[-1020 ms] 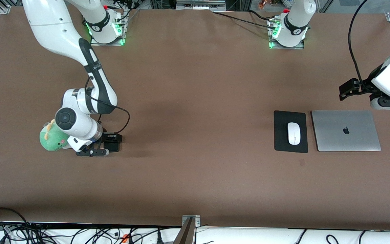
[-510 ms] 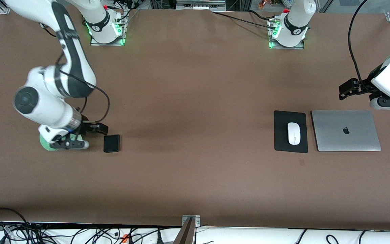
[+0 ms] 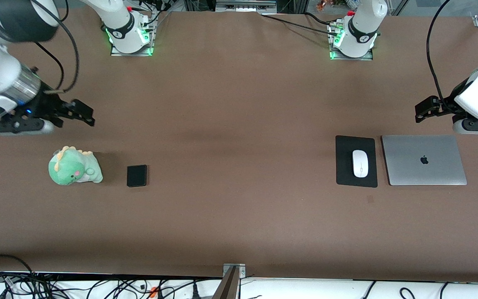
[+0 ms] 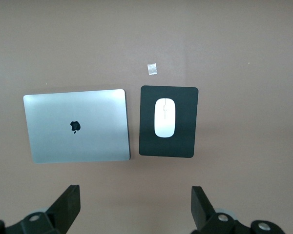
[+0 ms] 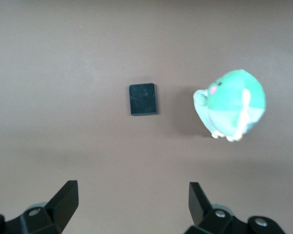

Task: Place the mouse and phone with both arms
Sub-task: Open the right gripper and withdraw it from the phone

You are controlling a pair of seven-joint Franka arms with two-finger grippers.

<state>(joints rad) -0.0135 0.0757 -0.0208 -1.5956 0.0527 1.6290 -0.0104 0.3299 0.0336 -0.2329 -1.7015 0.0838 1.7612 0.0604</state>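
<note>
The white mouse (image 3: 360, 163) lies on a black mouse pad (image 3: 344, 166) toward the left arm's end of the table; both also show in the left wrist view, the mouse (image 4: 164, 117) on the pad (image 4: 185, 136). The small black phone (image 3: 137, 175) lies flat on the table beside a green plush toy, toward the right arm's end; it also shows in the right wrist view (image 5: 143, 99). My right gripper (image 3: 20, 125) (image 5: 132, 201) is open and empty, high over bare table. My left gripper (image 3: 477, 126) (image 4: 135, 204) is open and empty, up over the table beside the laptop, and waits.
A green plush dinosaur (image 3: 74, 166) (image 5: 232, 105) sits beside the phone. A closed silver laptop (image 3: 424, 160) (image 4: 77, 125) lies beside the mouse pad. A small scrap of tape (image 3: 370, 199) lies nearer to the front camera than the pad. Cables hang along the table's front edge.
My right gripper has left the phone, risen and swung away toward the table's end. The phone stays on the table and the plush toy is uncovered. The left arm has not moved.
</note>
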